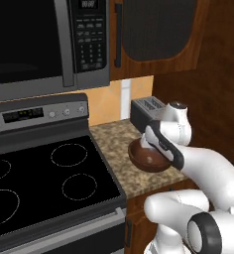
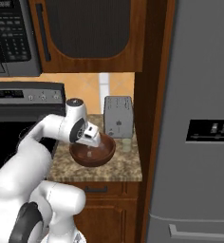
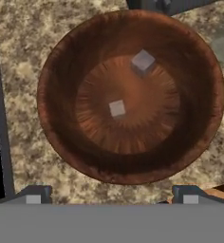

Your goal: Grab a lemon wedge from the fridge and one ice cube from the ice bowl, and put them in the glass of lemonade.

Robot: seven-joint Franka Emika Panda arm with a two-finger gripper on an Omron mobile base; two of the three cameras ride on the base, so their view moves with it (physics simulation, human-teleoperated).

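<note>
The ice bowl (image 3: 61, 137) is a dark reddish-brown wooden bowl on the speckled counter, and it also appears in the right base view (image 2: 92, 159). Two pale ice cubes lie in it: one (image 3: 116, 108) near the centre, the other (image 3: 143, 60) farther off. My gripper (image 3: 111, 195) hangs straight above the bowl, open and holding nothing, its hand tilted down over the rim (image 2: 93, 141). The glass of lemonade (image 2: 126, 145) stands just right of the bowl, in front of the toaster. The fridge (image 2: 199, 95) fills the right side with its doors shut. The lemon wedge is out of view.
A silver two-slot toaster (image 2: 118, 116) stands behind the bowl against the wall. A black stovetop (image 1: 44, 183) borders the counter on the left, with a microwave (image 1: 34, 39) and a wooden cabinet (image 2: 85, 33) overhead. A wooden panel (image 2: 149, 118) separates counter and fridge.
</note>
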